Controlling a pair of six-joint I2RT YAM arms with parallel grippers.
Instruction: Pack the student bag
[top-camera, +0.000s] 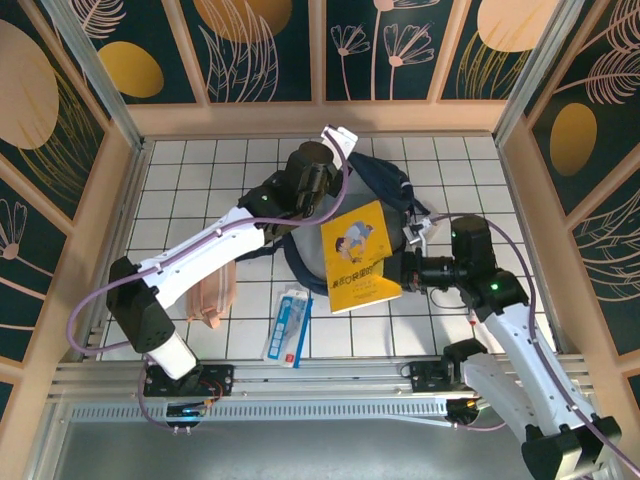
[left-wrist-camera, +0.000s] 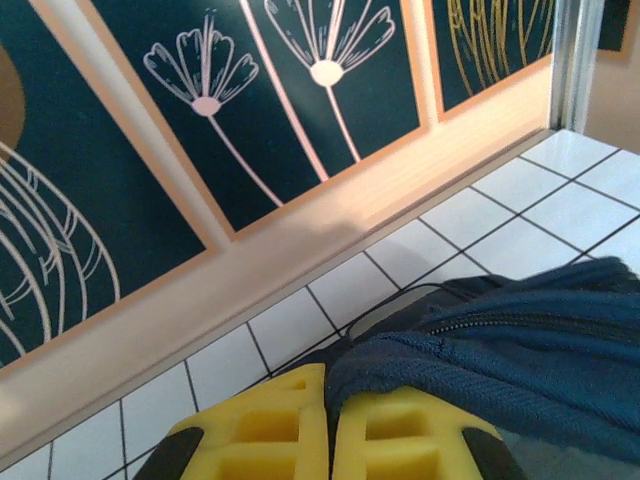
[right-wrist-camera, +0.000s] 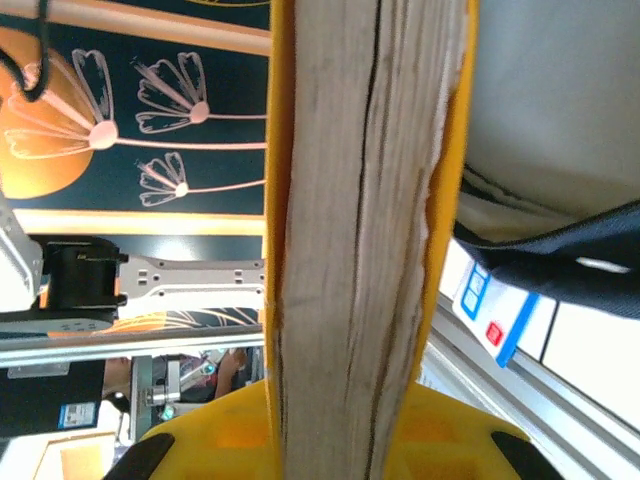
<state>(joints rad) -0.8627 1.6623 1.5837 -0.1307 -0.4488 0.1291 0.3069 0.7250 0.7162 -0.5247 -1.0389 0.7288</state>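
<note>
The student bag is a navy-blue backpack lying in the middle of the white tiled floor, partly under a yellow book. My left gripper sits at the bag's far left side. In the left wrist view its yellow fingers are shut on a fold of the bag's navy fabric beside a zip. My right gripper holds the book by its right edge, tilted over the bag. In the right wrist view the book's page edge stands between the yellow fingers, with a navy strap to the right.
A pink fabric pouch lies under the left arm near the front left. A blue-and-white packet lies on the tiles in front of the bag, also seen as the packet in the right wrist view. Wooden walls enclose the floor.
</note>
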